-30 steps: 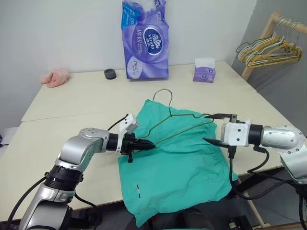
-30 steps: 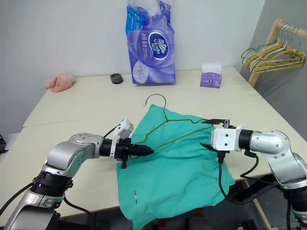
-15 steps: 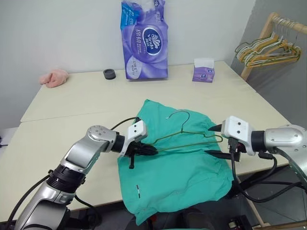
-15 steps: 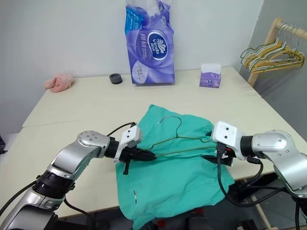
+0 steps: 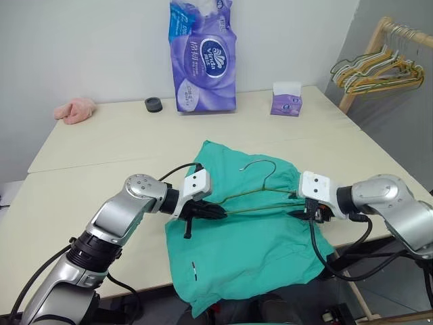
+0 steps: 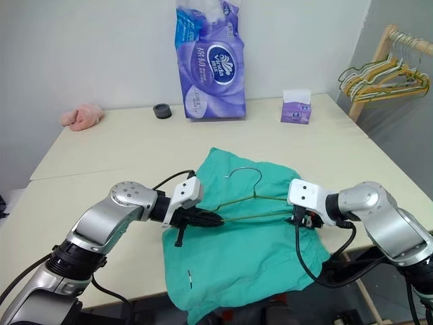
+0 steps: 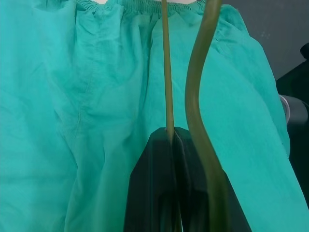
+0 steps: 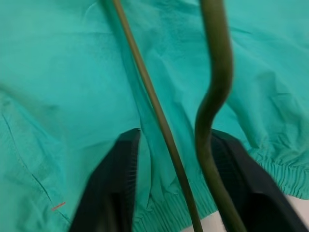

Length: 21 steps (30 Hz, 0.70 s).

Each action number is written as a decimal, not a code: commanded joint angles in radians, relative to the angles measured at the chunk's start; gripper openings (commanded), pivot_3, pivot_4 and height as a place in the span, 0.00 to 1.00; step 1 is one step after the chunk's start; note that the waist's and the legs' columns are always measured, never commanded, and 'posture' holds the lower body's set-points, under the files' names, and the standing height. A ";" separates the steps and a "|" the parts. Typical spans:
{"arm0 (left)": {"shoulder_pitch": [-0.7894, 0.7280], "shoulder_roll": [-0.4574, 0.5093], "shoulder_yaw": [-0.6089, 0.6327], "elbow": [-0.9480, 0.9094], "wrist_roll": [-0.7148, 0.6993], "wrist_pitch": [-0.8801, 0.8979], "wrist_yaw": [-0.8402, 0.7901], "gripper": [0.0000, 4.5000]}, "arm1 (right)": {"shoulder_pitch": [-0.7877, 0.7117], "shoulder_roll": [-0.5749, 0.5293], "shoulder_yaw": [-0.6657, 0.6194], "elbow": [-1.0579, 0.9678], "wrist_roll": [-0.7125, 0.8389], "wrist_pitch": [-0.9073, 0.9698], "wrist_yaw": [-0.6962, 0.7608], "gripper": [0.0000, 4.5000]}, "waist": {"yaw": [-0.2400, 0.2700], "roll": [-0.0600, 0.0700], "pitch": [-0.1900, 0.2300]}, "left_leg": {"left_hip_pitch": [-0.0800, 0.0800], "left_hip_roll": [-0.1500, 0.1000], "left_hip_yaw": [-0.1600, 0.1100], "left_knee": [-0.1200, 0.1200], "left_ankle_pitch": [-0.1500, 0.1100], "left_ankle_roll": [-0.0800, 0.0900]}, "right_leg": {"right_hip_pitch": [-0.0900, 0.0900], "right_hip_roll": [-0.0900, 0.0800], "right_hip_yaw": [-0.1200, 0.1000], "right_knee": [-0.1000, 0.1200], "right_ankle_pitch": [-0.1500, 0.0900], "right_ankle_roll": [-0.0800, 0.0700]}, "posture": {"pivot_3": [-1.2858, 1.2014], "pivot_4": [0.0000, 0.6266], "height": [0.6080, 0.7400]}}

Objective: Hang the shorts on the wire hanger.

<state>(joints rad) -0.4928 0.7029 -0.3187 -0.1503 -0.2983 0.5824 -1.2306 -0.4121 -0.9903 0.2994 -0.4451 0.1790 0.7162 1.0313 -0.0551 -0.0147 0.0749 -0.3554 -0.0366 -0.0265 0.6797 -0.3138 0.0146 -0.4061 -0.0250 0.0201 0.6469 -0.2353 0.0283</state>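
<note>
The teal-green shorts (image 5: pixel 250 250) lie spread on the table (image 5: pixel 101 162), their lower part hanging over the front edge. The thin olive-grey wire hanger (image 5: pixel 264 210) lies low across them, its hook (image 5: pixel 260 164) raised toward the far side. My left gripper (image 5: pixel 220 212) is shut on the hanger's left end; the left wrist view shows the wire (image 7: pixel 167 72) pinched at its fingertips. At the hanger's right end is my right gripper (image 5: pixel 299 212). Its fingers (image 8: pixel 120 183) stand apart with both wires (image 8: pixel 212 96) running between them, unclamped.
At the back of the table stand a tall purple tissue pack (image 5: pixel 203 57), a small purple tissue box (image 5: pixel 287 99) and a black tape roll (image 5: pixel 154 104). A pink cloth lump (image 5: pixel 74 110) lies far left. A wooden rack with yellow and green hangers (image 5: pixel 375 68) stands at the right.
The hanger has tipped down from a steep slant to lie low across the shorts. My right gripper has sunk and turned onto its right end, with its jaws narrowing. The left gripper has rolled, still gripping.
</note>
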 commanded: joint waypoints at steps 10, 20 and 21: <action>-0.005 -0.004 0.001 -0.039 0.017 -0.025 0.009 0.00 | -0.020 -0.008 0.000 -0.062 0.012 0.030 0.067 0.00 | 0.001 0.000 0.000 | 0.000 0.000 0.000 0.000 0.000 0.000 | 0.000 0.000 0.000 0.000 0.000 0.000 | 0.47 0.08 1.00; -0.008 -0.027 0.035 -0.045 -0.025 -0.006 -0.002 0.35 | -0.018 0.005 -0.003 -0.057 0.009 0.024 0.064 0.00 | 0.004 0.000 0.000 | 0.000 0.000 -0.001 0.000 0.000 0.000 | 0.000 0.000 0.000 0.000 0.000 0.000 | 0.48 0.08 1.00; -0.007 -0.027 0.036 -0.046 -0.025 -0.007 -0.004 0.41 | -0.018 0.005 -0.004 -0.056 0.009 0.023 0.064 0.00 | 0.004 0.000 0.000 | 0.000 0.000 -0.001 0.000 0.000 0.000 | 0.000 0.000 0.000 0.000 0.000 0.000 | 0.48 0.07 1.00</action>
<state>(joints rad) -0.4862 0.6915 -0.2938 -0.1533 -0.2938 0.5816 -1.2300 -0.4116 -0.9975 0.3173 -0.4762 0.1786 0.7515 1.0988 -0.0512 -0.0147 0.0749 -0.3552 -0.0364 -0.0270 0.6799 -0.3137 0.0145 -0.4061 -0.0249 0.0196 0.6473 -0.2353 0.0283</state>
